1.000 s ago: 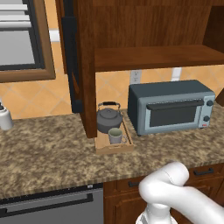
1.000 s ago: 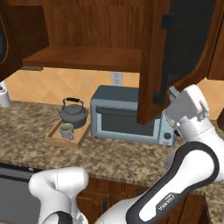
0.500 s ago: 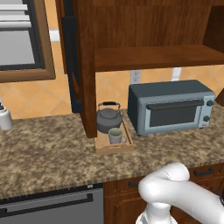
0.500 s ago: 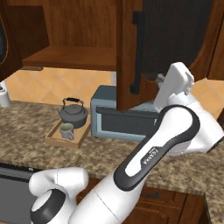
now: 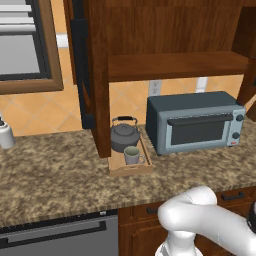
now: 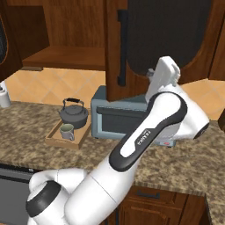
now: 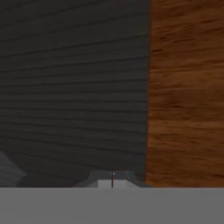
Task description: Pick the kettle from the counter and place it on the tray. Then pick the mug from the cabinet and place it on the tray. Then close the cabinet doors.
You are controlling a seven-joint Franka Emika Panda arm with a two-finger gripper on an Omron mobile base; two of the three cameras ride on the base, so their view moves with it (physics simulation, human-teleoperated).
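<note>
Where the gripper (image 7: 112, 180) presses close against the right cabinet door (image 6: 169, 39), its fingertips sit together with no gap visible, facing the dark panel beside the wooden frame. Well below and to its left, on the surface (image 6: 26, 127), the tray (image 6: 55, 141) carries the mug (image 6: 67, 131) in front and the kettle (image 6: 74, 114) just behind. Beyond them, the left cabinet door (image 5: 82, 75) stands open, and the cabinet (image 5: 170, 65) shelf is bare.

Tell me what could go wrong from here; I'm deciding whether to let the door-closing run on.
The gripper presses flat against the right cabinet door, not its handle, so it may slip off mid-swing. The left door hangs wide open above the tray; reaching for it could bump the kettle or mug.
</note>
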